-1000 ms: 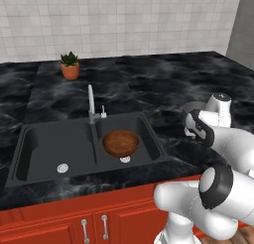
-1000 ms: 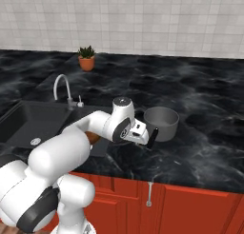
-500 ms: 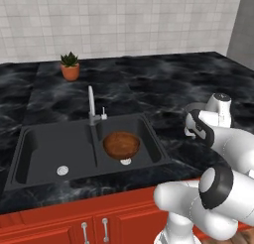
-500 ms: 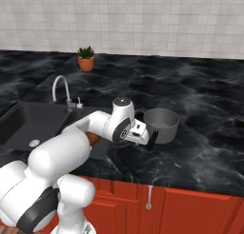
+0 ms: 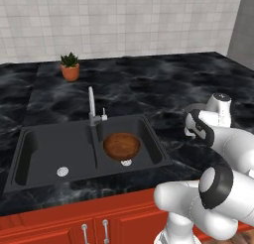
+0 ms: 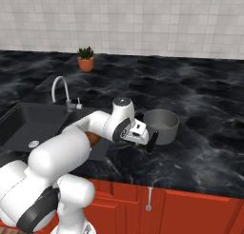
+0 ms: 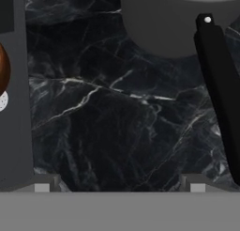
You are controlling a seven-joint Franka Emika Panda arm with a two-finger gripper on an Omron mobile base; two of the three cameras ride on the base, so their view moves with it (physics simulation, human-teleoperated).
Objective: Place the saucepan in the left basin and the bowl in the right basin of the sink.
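The grey saucepan (image 6: pixel 162 125) stands on the black counter to the right of the sink (image 5: pixel 30 186), and its black handle (image 7: pixel 220 89) points toward the counter's front. My gripper (image 6: pixel 143 140) hangs open just left of that handle, aimed down at bare counter, its fingertips (image 7: pixel 42 186) wide apart with nothing between them. The handle runs past the right-hand fingertip. The wooden bowl (image 5: pixel 121 145) lies in the narrower right basin (image 5: pixel 151 148) next to its drain. The wider left basin (image 5: pixel 47 149) holds nothing but its silver drain (image 5: pixel 62 171). My arm hides most of the saucepan in the left base view.
A curved silver faucet (image 5: pixel 92 103) rises behind the sink's divider. A small terracotta plant pot (image 5: pixel 70 68) stands at the back of the counter. Dark marble counter (image 6: pixel 205 104) stretches right of the saucepan. Red cabinet fronts (image 6: pixel 190 211) run below the counter edge.
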